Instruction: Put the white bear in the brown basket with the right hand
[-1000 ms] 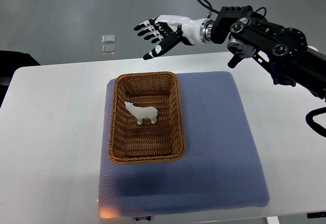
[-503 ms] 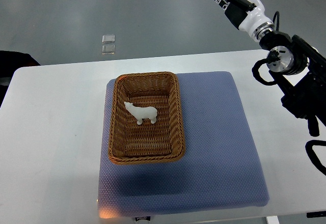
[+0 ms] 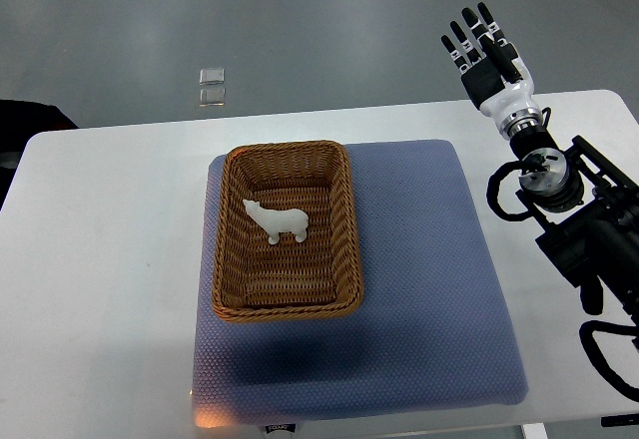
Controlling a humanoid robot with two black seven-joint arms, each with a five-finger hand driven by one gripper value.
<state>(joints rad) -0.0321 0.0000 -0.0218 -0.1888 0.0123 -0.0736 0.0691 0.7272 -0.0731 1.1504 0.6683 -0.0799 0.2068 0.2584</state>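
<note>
A white bear (image 3: 277,221) stands in a brown woven basket (image 3: 339,200) on a blue-grey dotted mat (image 3: 429,279).

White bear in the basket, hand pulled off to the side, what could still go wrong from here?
Little looks risky. The white bear stands upright on the brown basket's uneven woven floor, so a bump to the table could tip it over. The right hand hangs open beyond the table's far right edge, its fingers spread; a low sweep back could catch the blue mat's corner or the basket rim and shift everything.
</note>
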